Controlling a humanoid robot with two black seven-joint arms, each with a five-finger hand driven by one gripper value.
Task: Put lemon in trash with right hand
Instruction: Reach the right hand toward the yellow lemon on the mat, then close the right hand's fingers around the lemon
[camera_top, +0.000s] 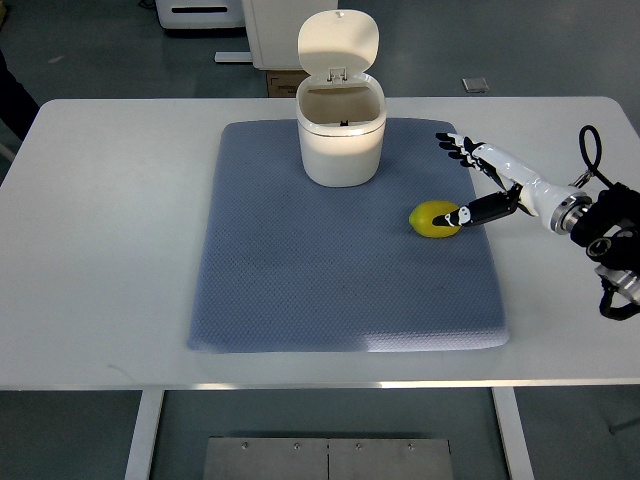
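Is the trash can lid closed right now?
No, the trash can stands with its lid flipped up, leaving the opening exposed behind the lemon.

The white-shelled right arm with black joints and a looped black cable at its wrist comes in from the right edge and reaches leftward. Its white-and-black right hand (478, 180) is spread open: the upper fingers (455, 147) fan out toward the upper left, while the dark thumb extends lower left, well apart from them.
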